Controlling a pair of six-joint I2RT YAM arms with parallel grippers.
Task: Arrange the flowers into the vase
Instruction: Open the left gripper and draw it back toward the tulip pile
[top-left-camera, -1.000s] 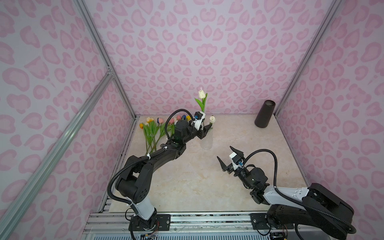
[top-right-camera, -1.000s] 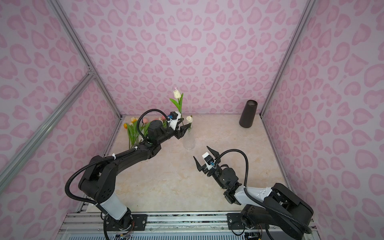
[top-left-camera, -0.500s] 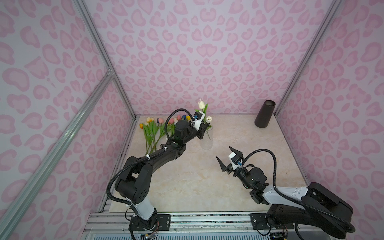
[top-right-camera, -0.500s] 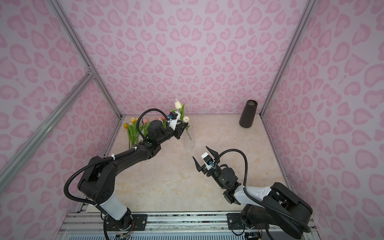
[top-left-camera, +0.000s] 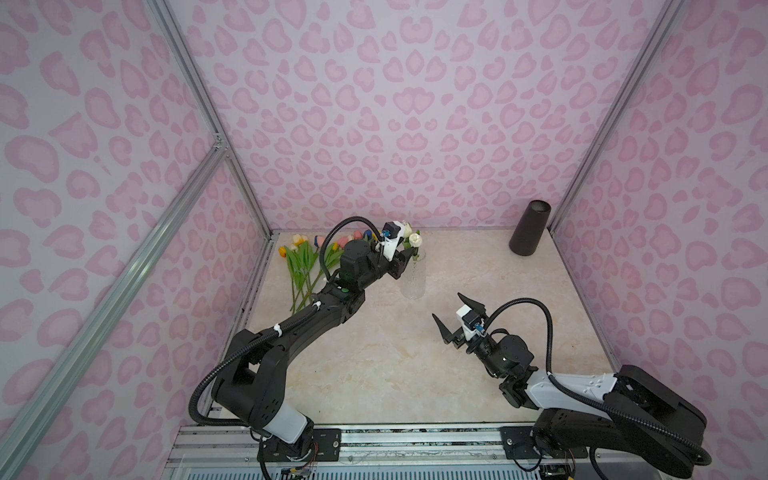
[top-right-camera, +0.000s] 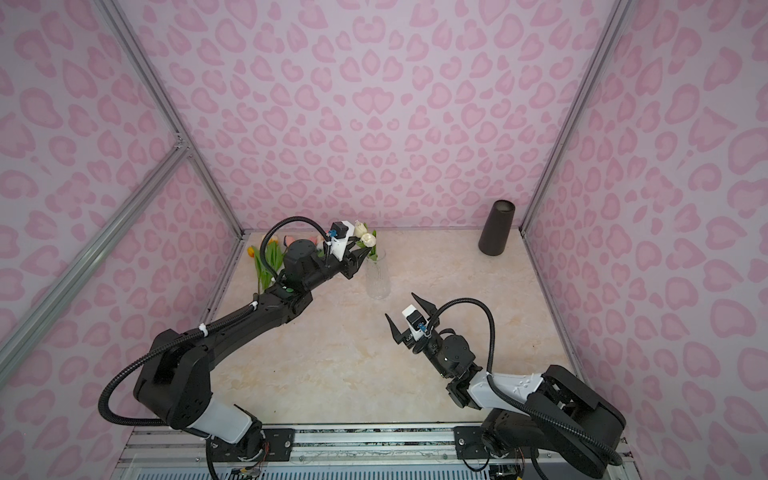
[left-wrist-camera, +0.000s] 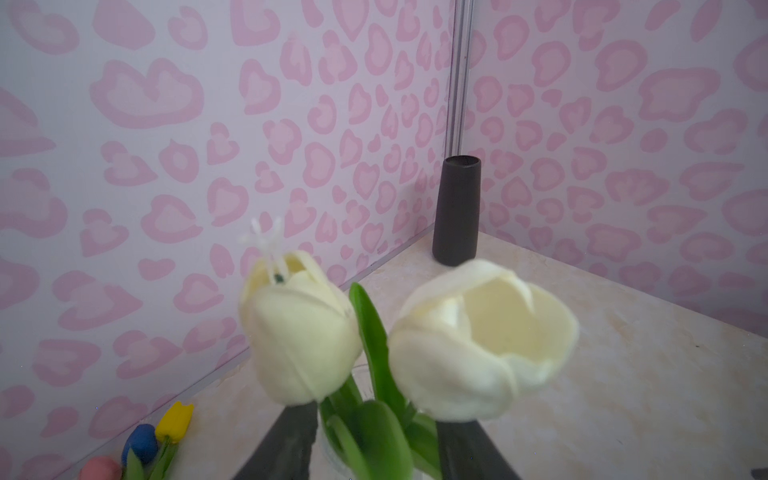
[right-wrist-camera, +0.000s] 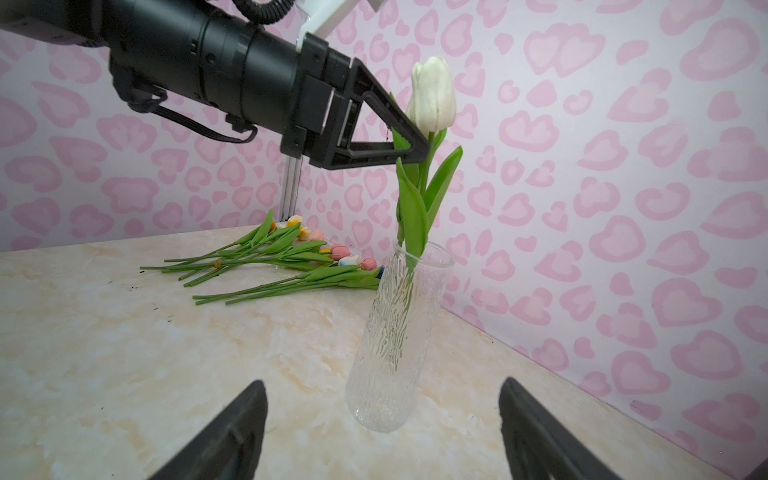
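Now the left gripper (right-wrist-camera: 419, 151), jaws apart astride two white tulips (right-wrist-camera: 432, 97) upright in the vase (right-wrist-camera: 395, 345), sits nearer than the gaping, empty right gripper (top-left-camera: 448, 308) to the loose tulips (right-wrist-camera: 266, 257) at the table's (top-left-camera: 374, 365) far-left corner, stems pointing toward its front edge.

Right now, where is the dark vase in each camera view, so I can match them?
A top view: the dark vase stands in the table's far right corner.
A top view: dark vase, same corner.
Left wrist: dark vase beyond the white tulips, by the corner post.
Right wrist: not in it.
Shared landmark: the white tulips, in all four.
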